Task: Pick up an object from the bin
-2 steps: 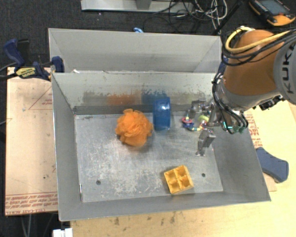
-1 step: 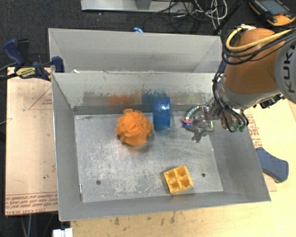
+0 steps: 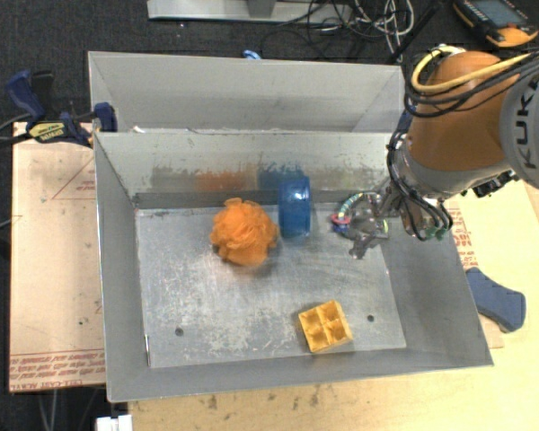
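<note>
- The grey metal bin (image 3: 216, 317) sits on a worktop, and three loose things lie on its floor.
- Left of centre, near the back wall, rests an orange fluffy mesh ball (image 3: 243, 232), roundish, with no clear long axis.
- Just to its right is a blue rounded plastic cylinder (image 3: 295, 206). Its long axis runs from the back wall toward the front, and its far end lies against the foot of that wall. Whether it touches the orange ball cannot be told.
- Toward the front, right of centre, a yellow square waffle-patterned block (image 3: 324, 327) lies flat, turned slightly askew, well apart from the other two.
- Right of the blue cylinder, near but apart from it, the end effector (image 3: 365, 230) hangs low over the grey floor at the back right of the bin. Whether it is spread or pressed together cannot be told.
- Coloured cables (image 3: 345, 214) bunch at its wrist.
- The orange arm cover (image 3: 458, 119) reaches in above the right wall.
</note>
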`<state>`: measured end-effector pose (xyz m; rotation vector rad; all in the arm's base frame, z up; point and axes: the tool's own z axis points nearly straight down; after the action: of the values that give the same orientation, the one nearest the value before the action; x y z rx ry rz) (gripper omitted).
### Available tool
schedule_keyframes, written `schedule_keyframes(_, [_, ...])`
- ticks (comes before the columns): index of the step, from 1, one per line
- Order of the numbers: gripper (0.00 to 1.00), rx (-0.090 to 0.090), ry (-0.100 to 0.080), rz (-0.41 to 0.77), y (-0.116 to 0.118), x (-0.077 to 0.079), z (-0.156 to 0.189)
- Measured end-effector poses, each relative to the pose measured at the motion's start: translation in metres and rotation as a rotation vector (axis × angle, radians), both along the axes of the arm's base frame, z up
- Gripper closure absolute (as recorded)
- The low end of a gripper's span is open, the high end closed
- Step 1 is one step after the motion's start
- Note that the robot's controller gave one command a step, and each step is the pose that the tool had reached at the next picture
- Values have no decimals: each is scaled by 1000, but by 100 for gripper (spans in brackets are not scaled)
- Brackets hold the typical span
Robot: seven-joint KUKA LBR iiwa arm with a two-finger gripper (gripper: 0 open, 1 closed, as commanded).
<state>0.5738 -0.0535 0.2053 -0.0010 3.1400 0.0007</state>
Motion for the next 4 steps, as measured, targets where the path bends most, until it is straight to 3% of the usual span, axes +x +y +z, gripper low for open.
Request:
schedule_keyframes(1, [0,1,3,7,12,11,-67])
schedule_keyframes(2, [0,0,1,7,12,12,-66])
schedule_keyframes(3, [0,-2,-9,94,17,-4,-84])
schedule_keyframes(4, [0,2,-1,359,-4,-30,-118])
